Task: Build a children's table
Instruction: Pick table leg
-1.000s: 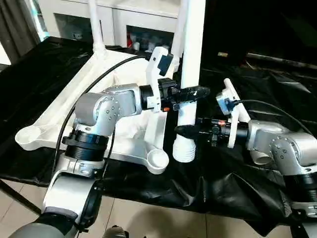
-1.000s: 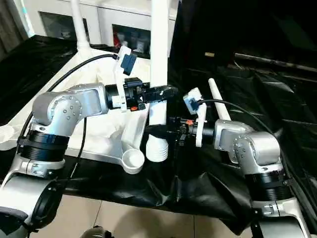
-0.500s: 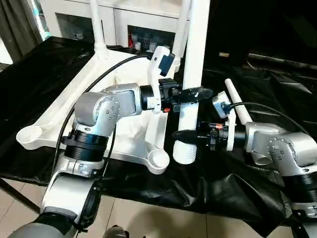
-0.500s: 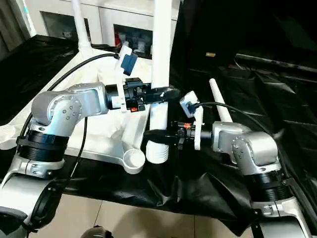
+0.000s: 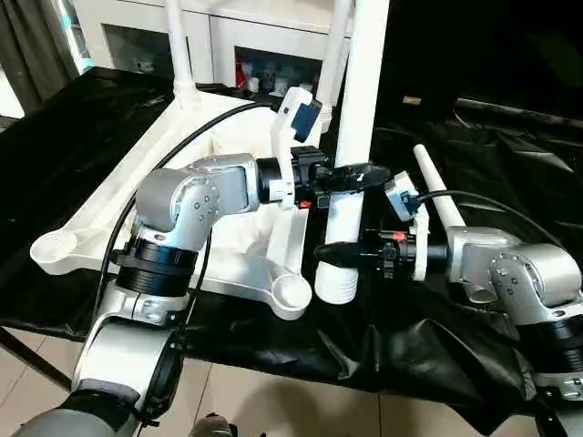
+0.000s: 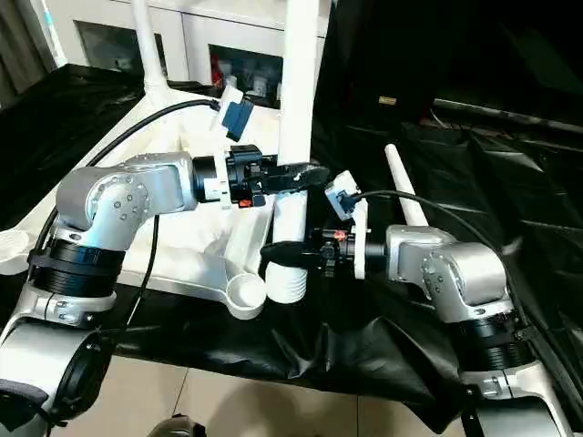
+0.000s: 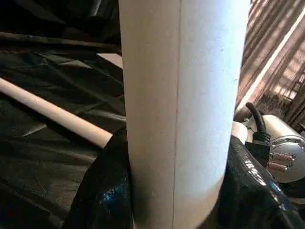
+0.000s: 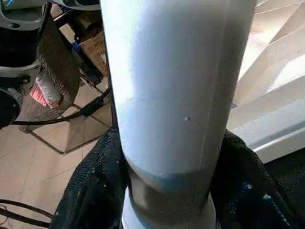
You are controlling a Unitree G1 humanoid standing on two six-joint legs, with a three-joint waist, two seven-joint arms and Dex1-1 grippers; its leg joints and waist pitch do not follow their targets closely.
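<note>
The white tabletop (image 5: pixel 109 196) lies underside up on the black-draped work table. Two legs stand in its far corners, one at the left (image 5: pixel 173 45) and one at the right (image 5: pixel 335 50). A third leg (image 5: pixel 363 100) is held upright just right of the near right corner socket (image 5: pixel 291 294), with its ribbed end (image 5: pixel 335 284) down by the cloth. My left gripper (image 5: pixel 360 175) is shut on its middle, fingers (image 7: pixel 102 191) hugging both sides. Lower down, my right gripper (image 5: pixel 337 253) grips it, its fingers (image 8: pixel 93 186) pressed against the tube.
Another white leg (image 5: pixel 439 196) lies on the black cloth (image 5: pixel 273 350) behind my right forearm. A white cabinet (image 5: pixel 246 27) stands beyond the work table. The table's front edge runs just below the near socket, with tiled floor (image 5: pixel 273 401) under it.
My right gripper has slid left and closed around the lower part of the held leg. The left gripper has kept its hold, and the leg has barely shifted.
</note>
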